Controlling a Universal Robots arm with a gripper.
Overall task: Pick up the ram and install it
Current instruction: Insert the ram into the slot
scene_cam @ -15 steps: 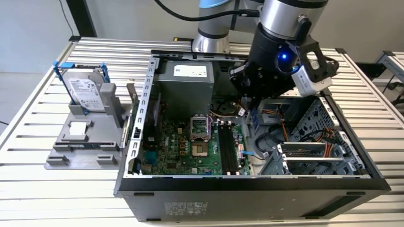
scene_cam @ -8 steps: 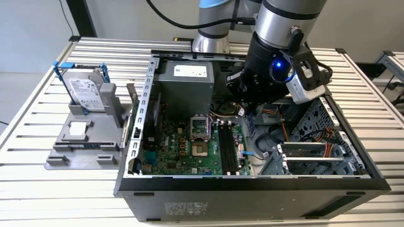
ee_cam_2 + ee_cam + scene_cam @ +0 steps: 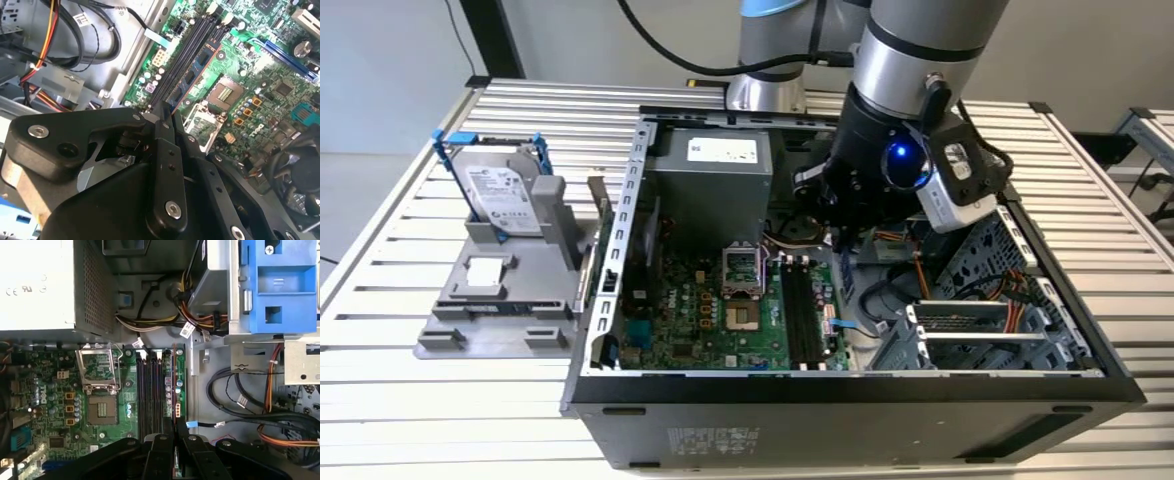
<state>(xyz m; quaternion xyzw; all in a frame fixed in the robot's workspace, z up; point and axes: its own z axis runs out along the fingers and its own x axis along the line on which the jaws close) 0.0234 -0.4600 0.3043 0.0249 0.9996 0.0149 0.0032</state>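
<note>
The ram (image 3: 196, 71) is a thin blue stick with dark chips. My gripper (image 3: 166, 112) is shut on one end of it. In the first wrist view the ram (image 3: 176, 385) shows edge-on, lying along the black memory slots (image 3: 152, 390) on their side nearest the drive cage. My gripper (image 3: 175, 439) has a finger on each side of it. In the exterior view my gripper (image 3: 845, 240) hangs inside the open computer case, above the far end of the slots (image 3: 801, 310). Whether the ram touches a slot cannot be told.
The green motherboard (image 3: 707, 310) carries the CPU socket (image 3: 100, 375). A silver power supply (image 3: 707, 175) stands at the back. A drive cage (image 3: 987, 300) and cable bundles (image 3: 250, 410) lie beside the slots. Outside the case, a hard drive (image 3: 500, 190) stands on a grey fixture.
</note>
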